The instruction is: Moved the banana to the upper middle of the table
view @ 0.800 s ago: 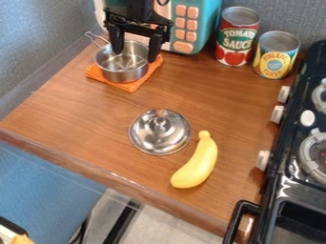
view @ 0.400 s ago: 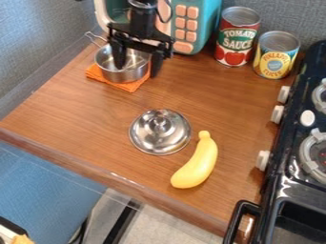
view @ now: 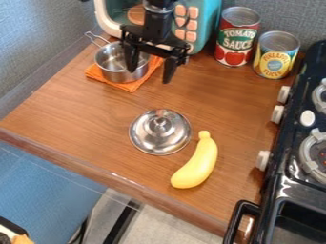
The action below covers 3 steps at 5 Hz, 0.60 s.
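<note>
Countertop: diagonal banana, stem toward cans.

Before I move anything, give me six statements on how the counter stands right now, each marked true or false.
1. The gripper is open. True.
2. The banana and the metal lid lie side by side on the wooden counter. True.
3. The saucepan sits on an orange cloth. True.
4. The lid covers the saucepan. False: the lid lies apart from it, on the counter.
5. The banana is in the gripper. False: it lies well away from it, toward the counter's front edge.
6. Both cans lie on their sides. False: the taller can and the shorter can stand upright.
</note>
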Each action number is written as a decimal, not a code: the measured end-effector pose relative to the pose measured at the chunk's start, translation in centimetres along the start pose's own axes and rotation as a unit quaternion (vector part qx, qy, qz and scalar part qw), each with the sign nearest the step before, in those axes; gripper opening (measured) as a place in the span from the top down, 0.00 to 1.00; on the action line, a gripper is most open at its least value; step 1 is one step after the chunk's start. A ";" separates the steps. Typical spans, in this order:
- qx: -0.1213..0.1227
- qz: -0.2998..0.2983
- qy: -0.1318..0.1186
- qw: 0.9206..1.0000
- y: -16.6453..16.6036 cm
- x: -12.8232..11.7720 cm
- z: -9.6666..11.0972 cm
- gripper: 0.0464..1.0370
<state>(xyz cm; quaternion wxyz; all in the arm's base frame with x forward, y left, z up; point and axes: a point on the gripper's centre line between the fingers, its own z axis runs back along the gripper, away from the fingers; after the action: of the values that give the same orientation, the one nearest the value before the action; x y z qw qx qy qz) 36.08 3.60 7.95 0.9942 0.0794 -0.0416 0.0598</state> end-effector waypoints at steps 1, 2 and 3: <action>-0.033 -0.039 -0.024 0.998 -3.5 -2.2 2.5 0.04; -0.052 -0.095 -0.035 0.994 -8.1 -5.0 3.8 0.04; -0.053 -0.112 -0.034 0.992 -10.5 -6.6 3.6 0.04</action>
<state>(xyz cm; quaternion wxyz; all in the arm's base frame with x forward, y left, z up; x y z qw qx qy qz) 30.60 -7.99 9.30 0.9954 0.0323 -0.0695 -0.0568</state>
